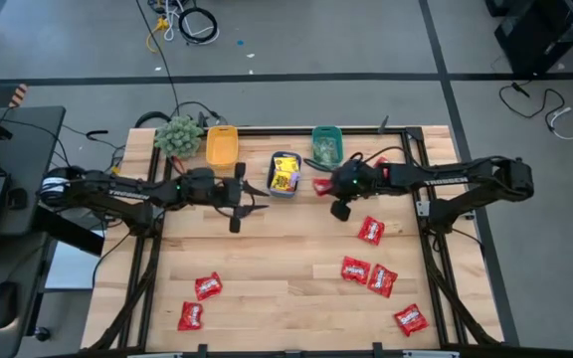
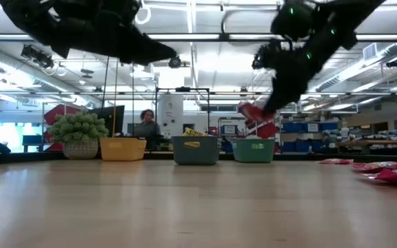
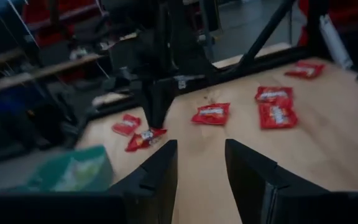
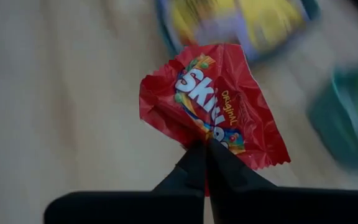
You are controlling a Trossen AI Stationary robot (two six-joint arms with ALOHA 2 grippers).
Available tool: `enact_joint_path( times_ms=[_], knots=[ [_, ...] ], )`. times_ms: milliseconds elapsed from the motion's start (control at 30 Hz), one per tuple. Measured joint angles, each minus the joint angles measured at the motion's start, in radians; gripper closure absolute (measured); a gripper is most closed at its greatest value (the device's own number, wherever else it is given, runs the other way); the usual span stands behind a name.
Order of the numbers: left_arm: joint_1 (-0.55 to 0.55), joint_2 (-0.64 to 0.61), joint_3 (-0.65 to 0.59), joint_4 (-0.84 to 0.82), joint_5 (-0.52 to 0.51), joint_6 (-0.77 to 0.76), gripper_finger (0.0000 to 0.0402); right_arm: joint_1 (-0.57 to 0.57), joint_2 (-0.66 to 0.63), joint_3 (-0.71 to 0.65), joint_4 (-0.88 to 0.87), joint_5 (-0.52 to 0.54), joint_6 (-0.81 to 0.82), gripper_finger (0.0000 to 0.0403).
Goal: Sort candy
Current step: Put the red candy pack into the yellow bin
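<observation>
The right gripper (image 4: 205, 163) pinches 1 red packet (image 4: 213, 102) by its edge above the tabletop (image 1: 277, 268); that thin hold could slip. The left gripper (image 3: 201, 171), spread, is moving.

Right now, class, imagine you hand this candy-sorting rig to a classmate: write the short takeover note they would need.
Right gripper: shut on a red Skittles packet, held in the air near the blue bin and teal bin.
Left gripper: open and empty, near the blue bin.
Done: yellow candy lies in the blue bin; the teal bin holds pale pieces. The orange bin looks empty.
Left: drop the held packet in a bin, then collect the loose red packets: five on the right of the table, such as one at, and two at front left, such as.
</observation>
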Motion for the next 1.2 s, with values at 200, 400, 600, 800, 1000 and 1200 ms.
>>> enact_joint_path(
  times_ms=[200, 400, 600, 800, 1000, 1200],
  knots=[
    [-0.115, 0.061, 0.103, -0.090, -0.155, 0.197, 0.0263, 0.105, 0.023, 0.105, 0.047, -0.012, 0.002, 0.0402],
    [-0.201, 0.154, 0.200, -0.120, -0.365, 0.394, 0.0263, 0.146, 0.053, 0.147, 0.069, -0.008, 0.002, 0.0402],
    [-0.222, 0.249, 0.304, -0.188, -0.414, 0.459, 0.0263, 0.159, 0.077, 0.148, 0.086, -0.014, 0.002, 0.0402],
    [-0.222, 0.347, 0.393, -0.283, -0.470, 0.477, 0.0263, 0.166, 0.086, 0.148, 0.117, -0.054, 0.002, 0.0403],
    [-0.222, 0.394, 0.434, -0.302, -0.509, 0.479, 0.0271, 0.177, 0.086, 0.148, 0.122, -0.055, -0.009, 0.0403],
    [-0.220, 0.393, 0.433, -0.305, -0.542, 0.479, 0.0361, 0.177, 0.086, 0.148, 0.131, -0.057, -0.014, 0.0403]
  ],
)
